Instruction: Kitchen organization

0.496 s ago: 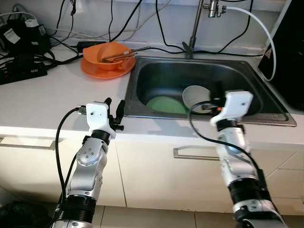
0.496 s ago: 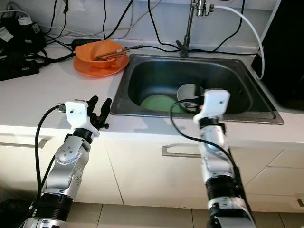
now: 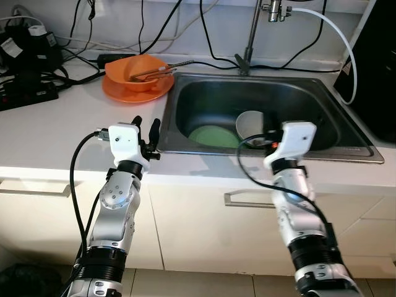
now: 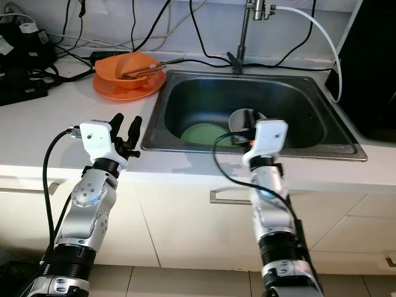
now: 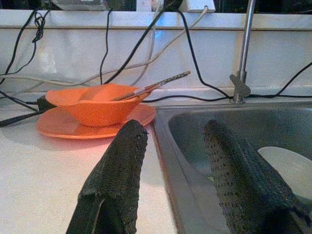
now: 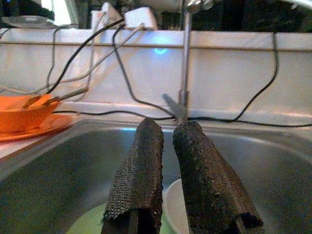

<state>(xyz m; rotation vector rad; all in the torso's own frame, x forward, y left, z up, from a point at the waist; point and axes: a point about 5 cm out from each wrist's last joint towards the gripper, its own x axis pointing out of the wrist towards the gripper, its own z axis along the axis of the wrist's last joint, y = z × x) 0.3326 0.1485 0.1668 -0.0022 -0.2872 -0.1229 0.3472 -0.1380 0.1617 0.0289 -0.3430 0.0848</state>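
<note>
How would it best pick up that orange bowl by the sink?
Probably by the rim of the orange bowl, coming from above with the left hand, one finger inside and one outside. The bowl sits upright on an orange plate, and chopsticks lie across the sink-side edge, so the nearer, bare rim looks easiest.

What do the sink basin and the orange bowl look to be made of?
The sink basin looks like brushed stainless steel: grey, with soft reflections on its walls. The orange bowl is probably plastic or melamine: uniform colour, smooth with a slight sheen. Glazed ceramic can't be ruled out.
</note>
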